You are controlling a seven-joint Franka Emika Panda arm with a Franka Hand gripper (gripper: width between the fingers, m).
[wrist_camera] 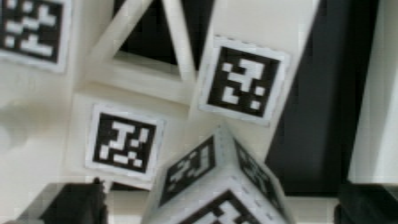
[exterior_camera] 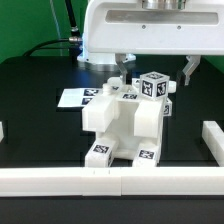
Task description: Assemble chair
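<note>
Robotics lab bench, black tabletop [exterior_camera: 30, 125], white border rail [exterior_camera: 60, 181], marker board [exterior_camera: 72, 98], tag-covered chair [exterior_camera: 122, 125]

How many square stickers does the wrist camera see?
6 black-and-white square tags: one cropped at the edge, two on white slabs, three on a cube; more possibly hidden.

The table [exterior_camera: 40, 140] is a flat black surface with a dull sheen. A long plain white rail [exterior_camera: 60, 182] lies along its near edge, with a seam roughly at its middle. Shorter white rail pieces sit at the exterior view's left edge [exterior_camera: 3, 130] and right edge [exterior_camera: 212, 140]. The marker board [exterior_camera: 75, 97] lies flat on the black top toward the back on the exterior view's left, its tags facing up. Its near end is hidden by the chair [exterior_camera: 115, 125], which stands about mid-table on tagged white foot blocks, just behind the front rail and well apart from both side rails
</note>
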